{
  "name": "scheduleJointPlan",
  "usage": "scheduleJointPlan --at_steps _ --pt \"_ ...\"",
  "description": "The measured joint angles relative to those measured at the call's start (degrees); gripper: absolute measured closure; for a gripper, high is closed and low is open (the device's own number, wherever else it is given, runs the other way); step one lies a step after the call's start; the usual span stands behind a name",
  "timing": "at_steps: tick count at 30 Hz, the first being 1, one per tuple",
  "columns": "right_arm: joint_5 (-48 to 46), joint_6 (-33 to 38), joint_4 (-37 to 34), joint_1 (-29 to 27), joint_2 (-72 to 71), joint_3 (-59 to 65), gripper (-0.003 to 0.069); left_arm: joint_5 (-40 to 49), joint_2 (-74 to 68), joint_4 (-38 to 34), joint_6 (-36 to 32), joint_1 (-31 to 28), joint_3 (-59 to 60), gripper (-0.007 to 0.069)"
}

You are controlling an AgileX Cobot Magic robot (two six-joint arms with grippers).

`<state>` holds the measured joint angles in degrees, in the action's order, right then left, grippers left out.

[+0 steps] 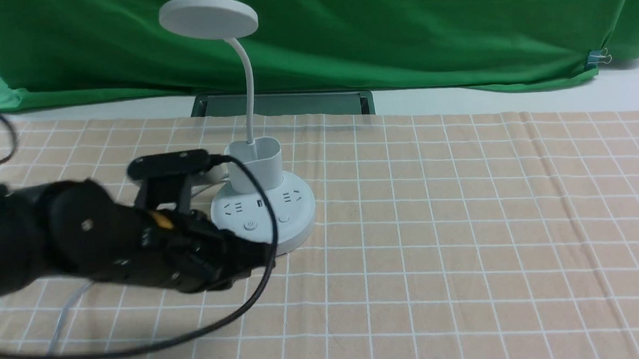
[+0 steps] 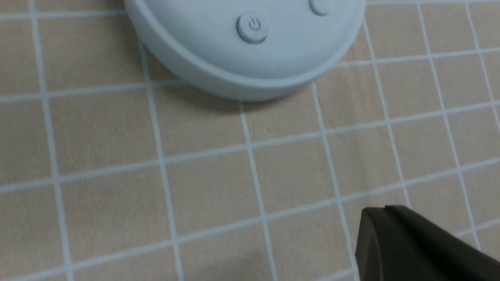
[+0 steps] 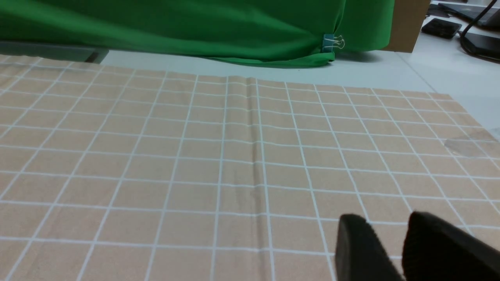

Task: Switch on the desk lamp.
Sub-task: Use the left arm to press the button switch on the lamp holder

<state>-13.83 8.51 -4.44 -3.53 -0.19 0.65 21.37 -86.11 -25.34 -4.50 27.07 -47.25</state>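
Observation:
The white desk lamp (image 1: 254,164) stands left of the table's middle, its flat disc head (image 1: 208,17) high on a thin curved neck, with no glow showing. Its round base (image 1: 294,211) carries a power button (image 1: 251,225) and a second button (image 1: 284,219). My left gripper (image 1: 255,254) hovers low at the base's near-left rim, its fingers pressed together and holding nothing. In the left wrist view the power button (image 2: 253,28) lies ahead of the shut gripper (image 2: 384,218), apart from it. My right gripper (image 3: 384,224) hangs over bare cloth, slightly open and empty.
A tan checked cloth (image 1: 464,221) covers the table. A green drape (image 1: 399,33) hangs along the back, clipped at the right (image 1: 597,58). The left arm's black cable (image 1: 260,204) loops across the base's front. A grey cord (image 1: 59,324) trails off at the near left.

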Motion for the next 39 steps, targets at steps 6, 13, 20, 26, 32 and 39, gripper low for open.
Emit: scheduleJointPlan --at_steps 6,13,20,26,32,39 --pt "0.0 0.0 0.0 0.0 0.0 0.0 0.0419 9.2 -8.1 0.7 0.3 0.0 -11.1 0.0623" --pt "0.0 0.0 0.0 0.0 0.0 0.0 0.0419 16.8 -14.3 1.4 0.4 0.0 -20.7 0.0623" --pt "0.0 0.0 0.0 0.0 0.0 0.0 0.0419 22.9 -21.1 2.5 0.3 0.0 -30.6 0.0623" --pt "0.0 0.0 0.0 0.0 0.0 0.0 0.0419 24.2 -22.6 2.5 0.3 0.0 -32.2 0.0623" --pt "0.0 0.0 0.0 0.0 0.0 0.0 0.0419 24.1 -22.6 2.8 0.1 0.0 -32.2 0.0623" --pt "0.0 0.0 0.0 0.0 0.0 0.0 0.0419 22.8 -23.0 6.1 0.0 0.0 -32.2 0.0623"
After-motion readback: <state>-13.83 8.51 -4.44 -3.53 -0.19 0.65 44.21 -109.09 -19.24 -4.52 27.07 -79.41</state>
